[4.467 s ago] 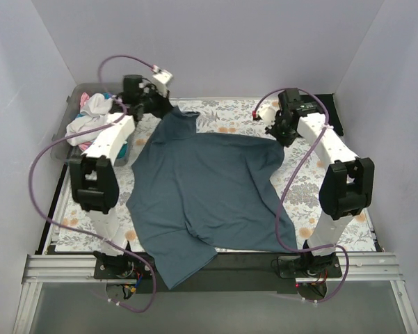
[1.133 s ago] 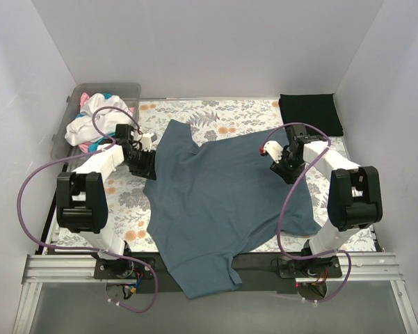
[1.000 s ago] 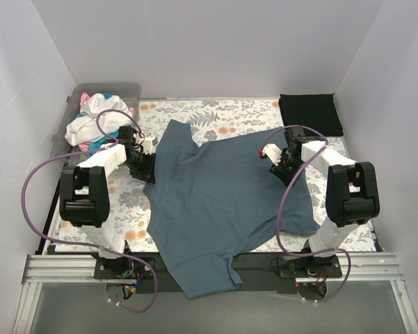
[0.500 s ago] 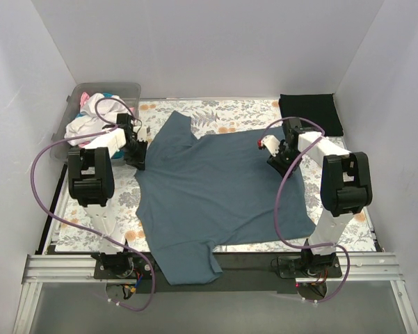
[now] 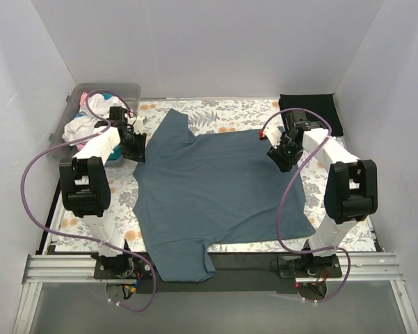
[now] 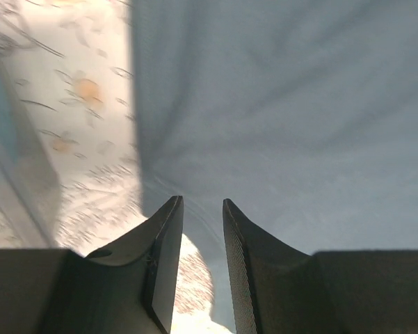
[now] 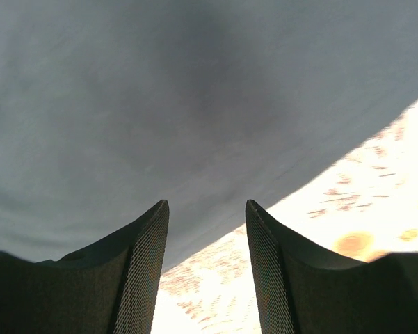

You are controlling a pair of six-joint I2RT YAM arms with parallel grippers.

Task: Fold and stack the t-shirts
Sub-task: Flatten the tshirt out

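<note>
Slate blue-grey t-shirt spread nearly flat over the middle of the table, long axis left to right across the frame. Probably neck end toward the left and hem toward the right, going by one sleeve jutting toward the upper left and the other reaching past the table's near edge at the lower left. Left end effector at the shirt's left edge, just below the upper sleeve; fingers a narrow gap apart, cloth edge passing beneath that gap in the wrist view, nothing visibly clamped. Right end effector at the right edge near the upper right corner, fingers further apart, astride the cloth's edge and holding nothing. So one at each end of the long axis, both toward the far long edge. Likely calls for a fold across the short way, far edge brought toward the bottom of the frame.
</note>
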